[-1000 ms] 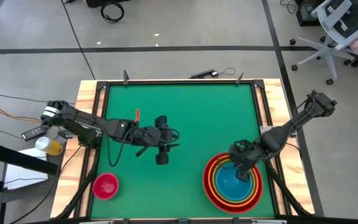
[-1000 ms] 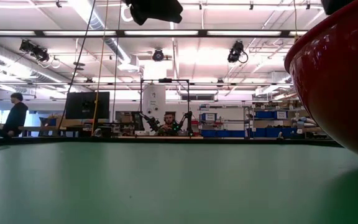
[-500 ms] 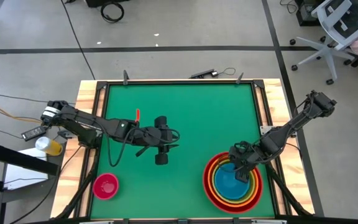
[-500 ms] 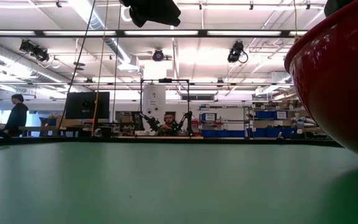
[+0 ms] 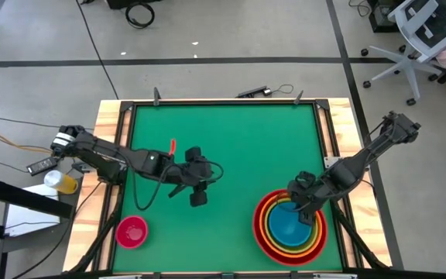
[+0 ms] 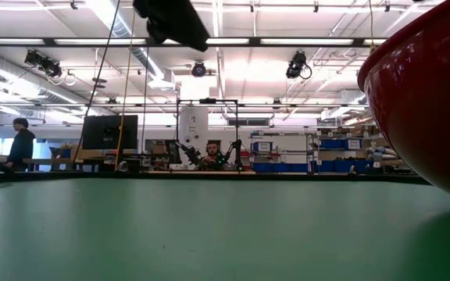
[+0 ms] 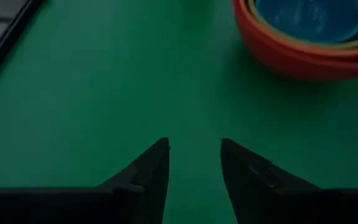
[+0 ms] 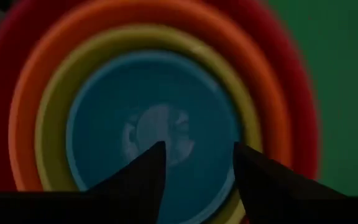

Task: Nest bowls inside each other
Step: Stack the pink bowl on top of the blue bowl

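Note:
Four bowls sit nested near the table's near right corner: red (image 5: 259, 232) outermost, then orange (image 5: 264, 219), yellow-green (image 5: 272, 230) and blue (image 5: 288, 227) innermost. The pink bowl (image 5: 132, 232) stands alone on its base at the near left. My right gripper (image 5: 305, 214) hangs open over the far side of the blue bowl (image 8: 104, 137), its fingers (image 8: 148, 168) pointing down into it with nothing between them. My left gripper (image 5: 198, 198) is open over the middle of the table, slanting down, with only bare green mat between its fingers (image 7: 151, 171).
The green mat (image 5: 223, 139) is framed by a wooden rim (image 5: 107, 155). In the low view the red bowl (image 6: 428, 94) fills the right side. The left wrist view shows the nested bowls (image 7: 303, 34) farther off. People and shelves stand in the room beyond the table.
My left gripper has tipped and rolled a little where it hangs over the middle of the table; in the low view its dark shape leans and sits farther left. The bowls have stayed in place.

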You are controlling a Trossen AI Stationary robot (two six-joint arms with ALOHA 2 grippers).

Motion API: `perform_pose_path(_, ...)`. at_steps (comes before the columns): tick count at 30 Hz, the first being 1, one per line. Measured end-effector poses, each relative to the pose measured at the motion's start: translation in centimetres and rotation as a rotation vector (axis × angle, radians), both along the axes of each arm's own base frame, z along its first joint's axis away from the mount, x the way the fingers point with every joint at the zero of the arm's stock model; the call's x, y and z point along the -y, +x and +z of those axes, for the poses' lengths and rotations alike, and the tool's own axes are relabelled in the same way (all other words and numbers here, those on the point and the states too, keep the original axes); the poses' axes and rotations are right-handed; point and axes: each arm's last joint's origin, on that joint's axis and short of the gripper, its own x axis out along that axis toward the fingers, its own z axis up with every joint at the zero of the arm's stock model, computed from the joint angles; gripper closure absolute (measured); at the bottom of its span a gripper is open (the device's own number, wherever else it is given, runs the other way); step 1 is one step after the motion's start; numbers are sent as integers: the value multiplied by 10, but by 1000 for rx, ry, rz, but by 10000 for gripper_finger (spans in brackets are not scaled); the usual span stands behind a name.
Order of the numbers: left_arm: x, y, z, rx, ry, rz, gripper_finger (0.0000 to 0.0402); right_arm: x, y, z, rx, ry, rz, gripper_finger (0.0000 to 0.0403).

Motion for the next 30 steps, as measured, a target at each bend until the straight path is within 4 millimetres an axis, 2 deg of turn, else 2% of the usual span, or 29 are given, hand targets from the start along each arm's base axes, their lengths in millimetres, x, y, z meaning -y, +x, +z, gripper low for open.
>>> perform_pose_path(4,8,-9,-3,-54,-20,43,255,6,1,21,141,-87,0,214)
perform_pose_path(8,21,-23,-6,-94,-30,125,255,16,9,34,330,-263,-124,214)
perform_pose_path(10,29,-31,-9,-120,-34,170,255,22,17,35,395,-345,-189,214)
perform_pose_path(15,52,-49,-12,-118,-74,259,255,36,42,31,419,-393,-210,215)
perform_pose_path(21,78,-78,-18,-166,-141,339,255,49,70,29,476,-431,-136,215)
perform_pose_path(26,106,-100,-29,-300,-203,310,258,64,89,32,552,-438,-84,215)
perform_pose_path(30,127,-113,-38,-334,-224,283,258,80,99,36,612,-444,-70,215)
